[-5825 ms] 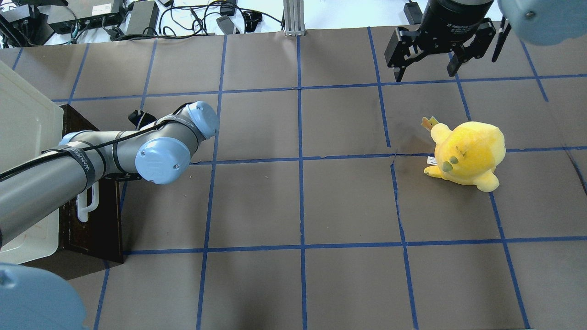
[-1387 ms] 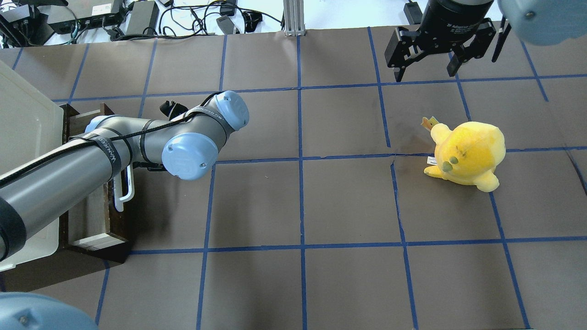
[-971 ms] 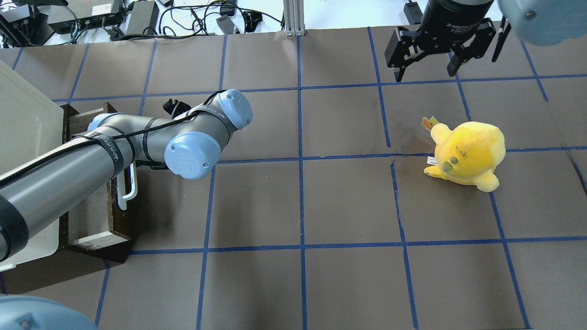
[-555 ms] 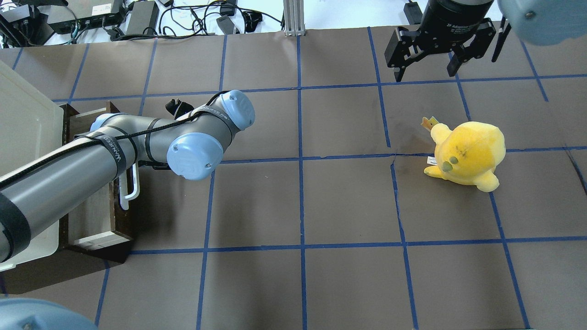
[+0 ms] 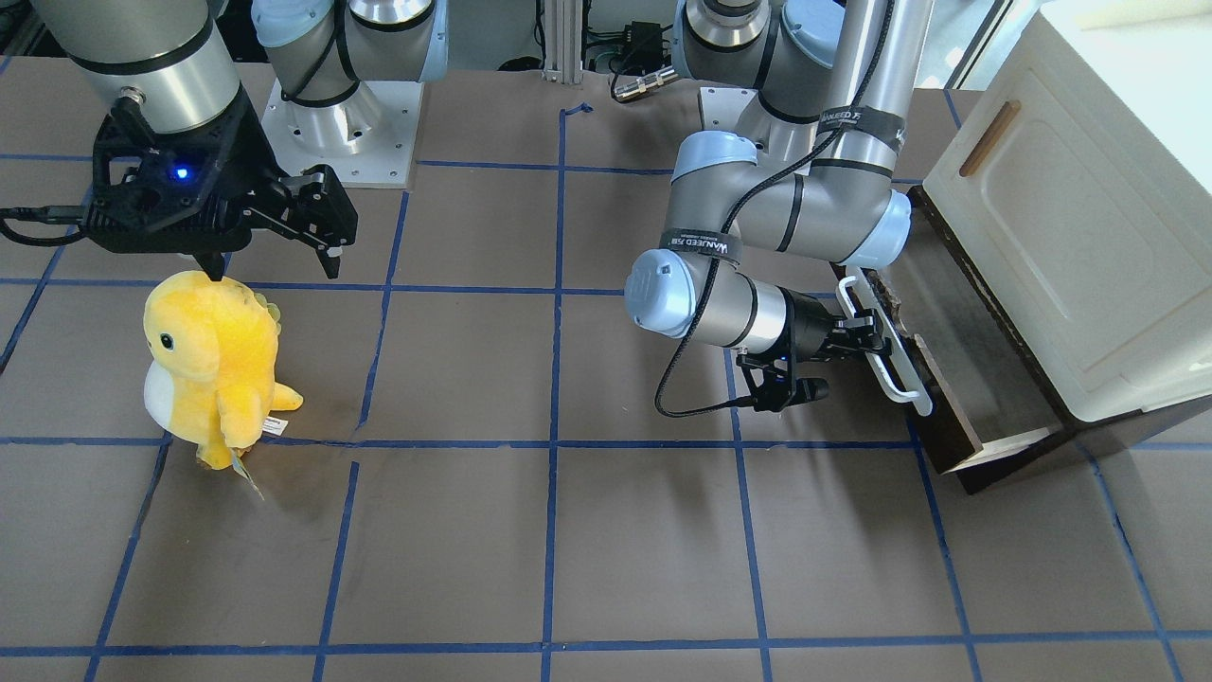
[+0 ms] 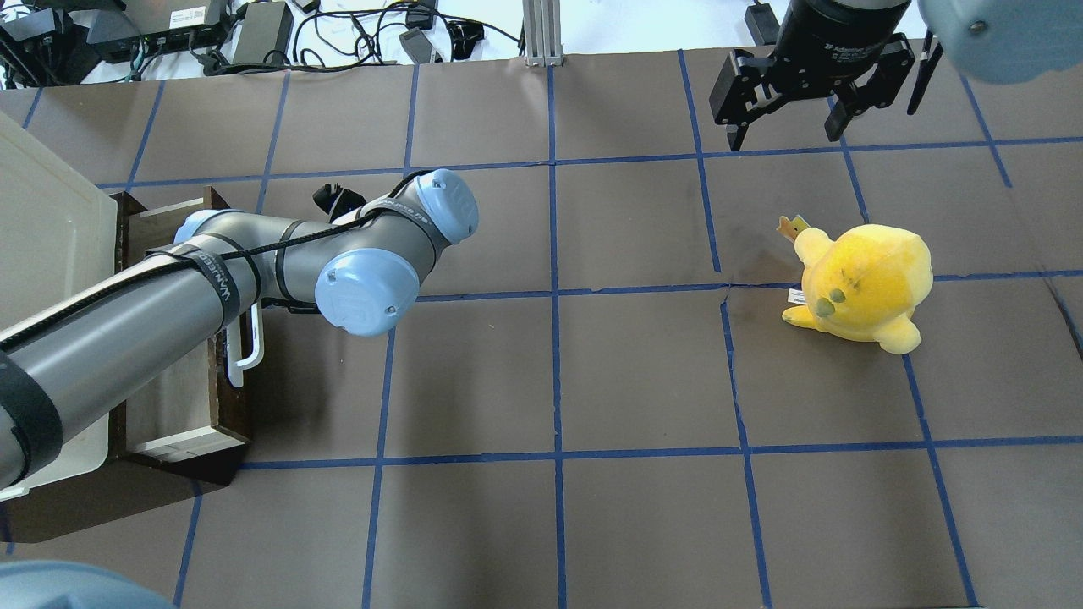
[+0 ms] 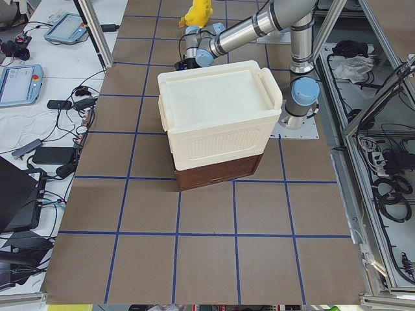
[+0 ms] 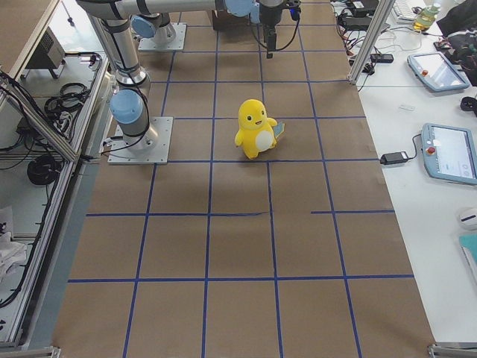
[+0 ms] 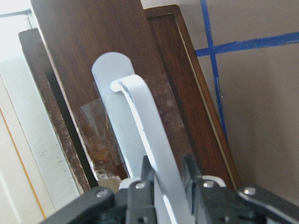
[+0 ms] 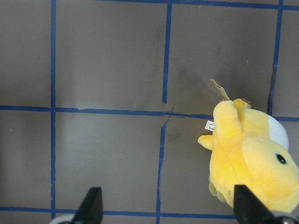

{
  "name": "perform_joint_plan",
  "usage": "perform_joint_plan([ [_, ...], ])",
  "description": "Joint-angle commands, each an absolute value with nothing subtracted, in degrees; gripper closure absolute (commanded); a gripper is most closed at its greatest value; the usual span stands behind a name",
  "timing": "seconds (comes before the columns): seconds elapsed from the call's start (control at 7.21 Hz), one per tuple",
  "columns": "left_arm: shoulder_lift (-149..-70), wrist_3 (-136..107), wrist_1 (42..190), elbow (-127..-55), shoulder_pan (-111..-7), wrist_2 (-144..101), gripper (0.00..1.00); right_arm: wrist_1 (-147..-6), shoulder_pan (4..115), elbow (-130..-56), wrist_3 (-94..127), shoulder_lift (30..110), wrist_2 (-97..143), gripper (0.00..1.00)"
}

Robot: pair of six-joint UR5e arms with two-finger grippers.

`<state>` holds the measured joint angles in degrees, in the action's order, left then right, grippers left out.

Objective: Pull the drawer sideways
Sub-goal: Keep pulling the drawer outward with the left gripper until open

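So the drawer (image 5: 961,360) is already pulled partway out from under the cream cabinet (image 5: 1070,237), with the left gripper (image 9: 164,173) clamped on its white handle (image 5: 904,374). Probably no pulling left. The right gripper (image 6: 783,127) hangs open, holding nothing.

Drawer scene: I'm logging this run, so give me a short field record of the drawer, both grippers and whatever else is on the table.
drawer: partly out from under the cream cabinet, inside bottom showing
handle: white bar on the dark front
left gripper: shut on the handle
right gripper: open, holding nothing, above the table near the yellow plush toy
yellow plush toy: upright on the table, far from the drawer
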<state>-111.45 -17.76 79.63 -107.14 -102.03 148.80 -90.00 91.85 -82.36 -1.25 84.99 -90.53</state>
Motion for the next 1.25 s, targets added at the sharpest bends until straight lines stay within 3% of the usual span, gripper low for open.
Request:
perform_joint_plan([
  [0.0, -111.4, -17.8, 79.6, -107.1, -102.1, 148.8, 0.68, -90.0, 91.8, -82.4, -1.2, 85.0, -90.5, 0.00],
  [0.14, -111.4, -17.8, 79.7, -107.1, -102.1, 148.8, 0.66, -90.0, 91.8, -82.4, -1.2, 85.0, -90.5, 0.00],
  [0.28, -111.4, -17.8, 79.7, -107.1, -102.1, 149.0, 0.53, -90.0, 91.8, -82.4, -1.2, 85.0, -90.5, 0.00],
  [0.42, -111.4, -17.8, 79.7, -107.1, -102.1, 148.9, 0.48, -90.0, 91.8, -82.4, -1.2, 85.0, -90.5, 0.00],
  [0.55, -111.4, -18.1, 79.6, -107.1, -102.2, 148.9, 0.25, -90.0, 91.8, -82.4, -1.2, 85.0, -90.5, 0.00],
  [0.83, -111.3, -18.5, 79.5, -106.6, -102.8, 143.9, 0.16, -90.0, 91.8, -82.4, -1.2, 85.0, -90.5, 0.00],
  [1.11, -110.7, -17.5, 79.6, -101.5, -104.2, 134.5, 0.10, -90.0, 91.8, -82.4, -1.2, 85.0, -90.5, 0.00],
])
